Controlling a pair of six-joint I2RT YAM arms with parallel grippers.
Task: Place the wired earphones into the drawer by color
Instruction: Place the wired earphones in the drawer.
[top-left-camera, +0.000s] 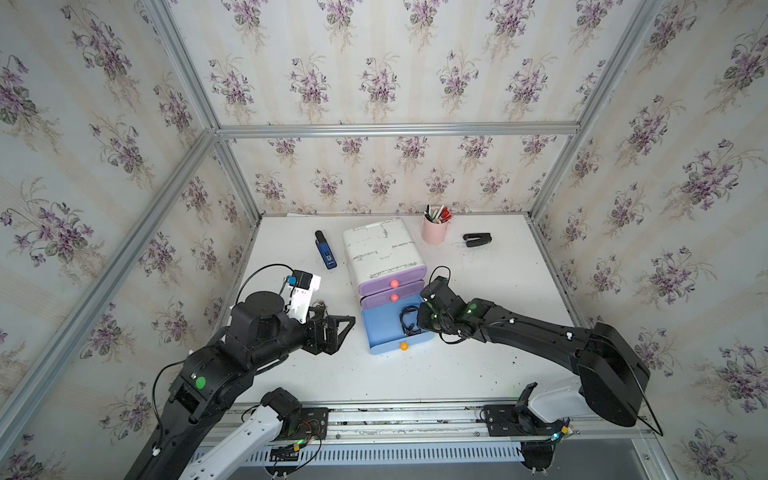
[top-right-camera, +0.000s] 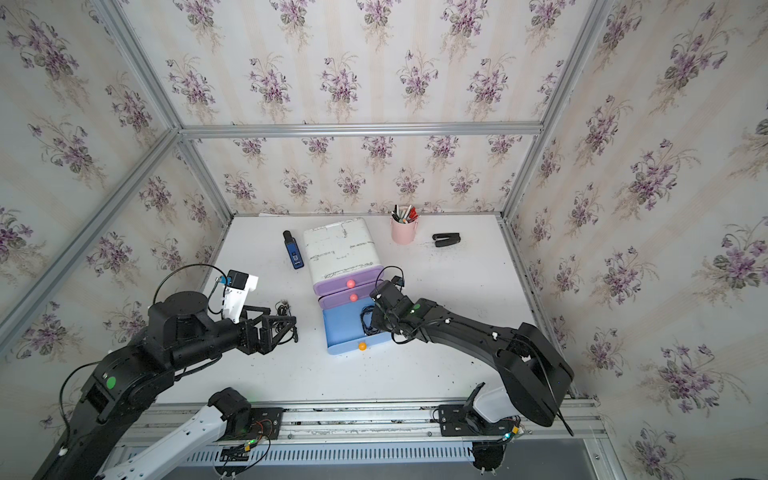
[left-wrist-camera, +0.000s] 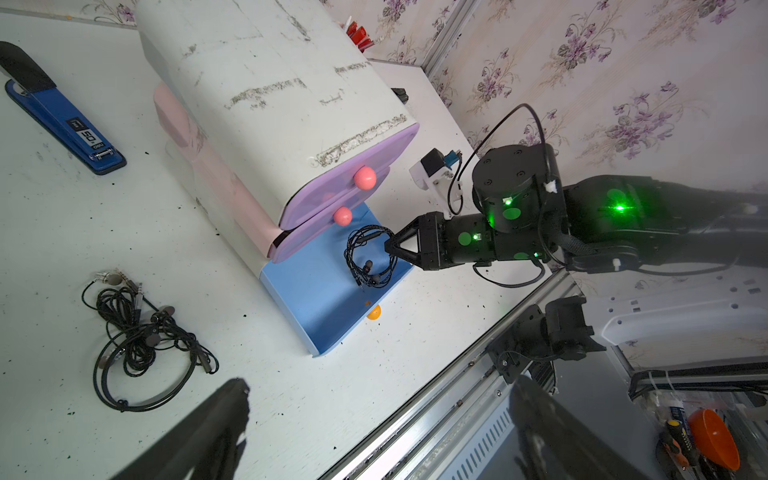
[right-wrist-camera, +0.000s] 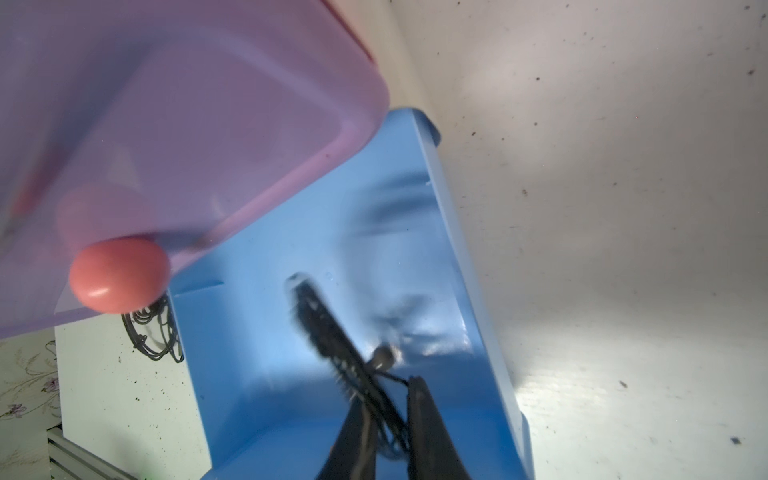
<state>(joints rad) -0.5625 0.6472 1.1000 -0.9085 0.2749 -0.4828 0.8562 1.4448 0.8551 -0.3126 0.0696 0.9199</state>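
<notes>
Now, one earphone bundle (left-wrist-camera: 370, 257) in blue drawer (left-wrist-camera: 324, 295), between right fingers (right-wrist-camera: 424, 424), grip unclear, second bundle (left-wrist-camera: 141, 340) on table (left-wrist-camera: 62, 216), left fingers (left-wrist-camera: 216, 424) spread.

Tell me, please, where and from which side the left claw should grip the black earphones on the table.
Take the black earphones at their dense middle tangle, straight down from above with the open left claw. The cable piles thickest there; the outer loop lies thin and flat on the table and would likely slip.
</notes>
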